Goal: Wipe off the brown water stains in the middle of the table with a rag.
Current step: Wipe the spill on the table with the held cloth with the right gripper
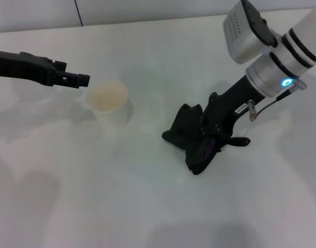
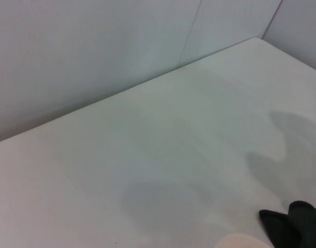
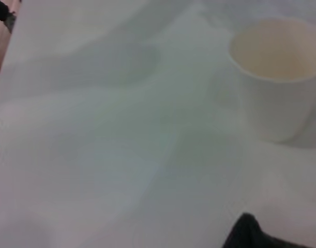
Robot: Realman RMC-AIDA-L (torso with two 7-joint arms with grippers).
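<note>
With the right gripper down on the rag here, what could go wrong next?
No brown stain shows on the table, so the rag under the right gripper may be covering it or wiping the wrong patch. A wider sweep could tip the upright cup, which stands beside the left gripper.

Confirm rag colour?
Black rag, purplish patch under the right claw; head view shows it best.

The right arm (image 1: pixel 282 41) is showing silver-white segments with black rings, a glowing blue light, a thin cable; the left arm (image 1: pixel 23 66) is looking matte black.
</note>
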